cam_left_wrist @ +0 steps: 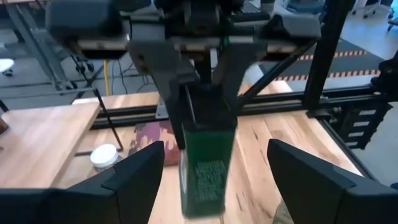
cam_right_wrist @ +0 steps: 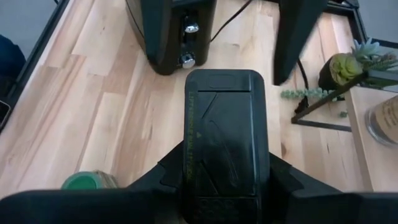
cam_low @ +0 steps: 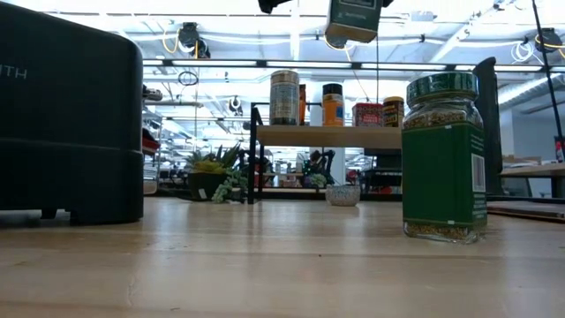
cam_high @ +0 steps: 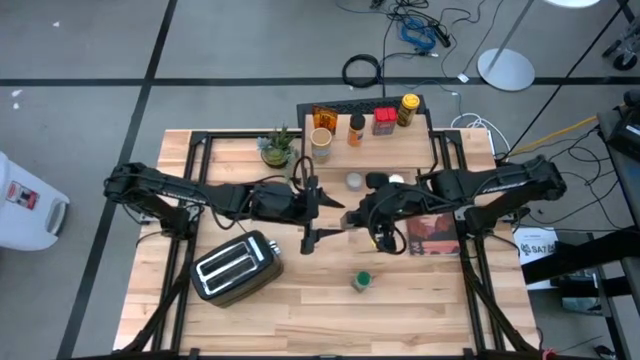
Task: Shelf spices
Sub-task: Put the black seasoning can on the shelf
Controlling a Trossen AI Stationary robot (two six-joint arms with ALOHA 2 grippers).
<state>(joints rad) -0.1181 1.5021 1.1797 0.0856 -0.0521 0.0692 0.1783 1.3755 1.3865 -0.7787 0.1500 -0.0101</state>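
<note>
Over the big light-wood table [cam_high: 300, 300], short of the small wood-topped black-legged shelf [cam_high: 420, 145], my right gripper [cam_high: 372, 215] was clamped on the dark green rectangular spice tin [cam_left_wrist: 208, 177], held in mid-air. The left gripper [cam_left_wrist: 214, 146] stood open around it, not touching. I judged it best to centre the left fingers low on the tin and close fully before the right let go.

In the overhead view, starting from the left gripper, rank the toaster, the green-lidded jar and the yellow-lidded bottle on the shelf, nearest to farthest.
From the left gripper, at table centre:
1. Green-lidded jar, near the front edge.
2. Toaster, toward the near left of the table.
3. Yellow-lidded bottle, at the shelf's far right.
</note>
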